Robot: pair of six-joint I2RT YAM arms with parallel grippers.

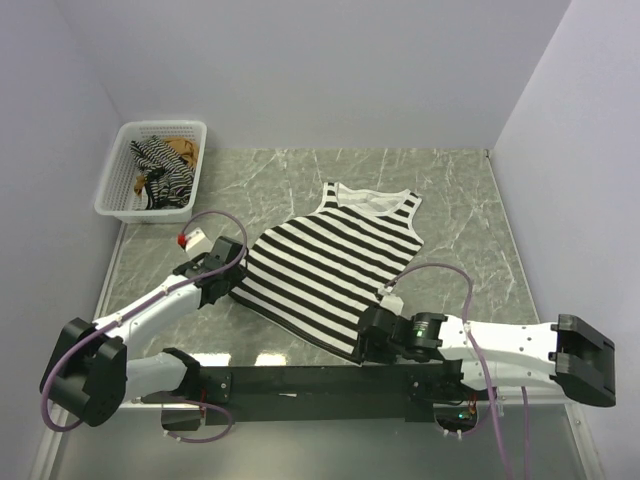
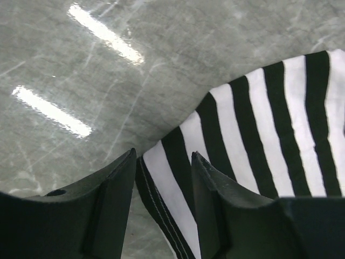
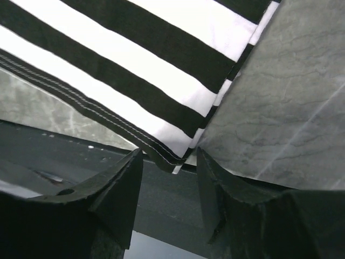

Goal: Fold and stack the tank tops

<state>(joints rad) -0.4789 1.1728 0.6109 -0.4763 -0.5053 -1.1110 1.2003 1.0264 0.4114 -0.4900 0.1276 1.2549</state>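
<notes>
Right fingers [image 3: 116, 194] flank the striped top [image 3: 135, 70] at a corner hidden overhead.

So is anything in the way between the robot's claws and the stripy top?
No, nothing visible. The left gripper and right gripper each have a hem corner of the striped tank top between open fingers.

White basket [image 1: 118, 176] on marbled table [image 1: 462, 222]

Twin arms share one black base rail [image 1: 300, 380]: the left arm [image 1: 150, 305] and right arm [image 1: 500, 342] pair white links with bulky black joints. Purple cables [image 1: 440, 266] loop over both. The left tool [image 2: 161, 156] and right tool [image 3: 168, 154] carry matte black, wedge-shaped fingers [image 2: 108, 194]; a green light [image 1: 462, 411] glows near the right base.
</notes>
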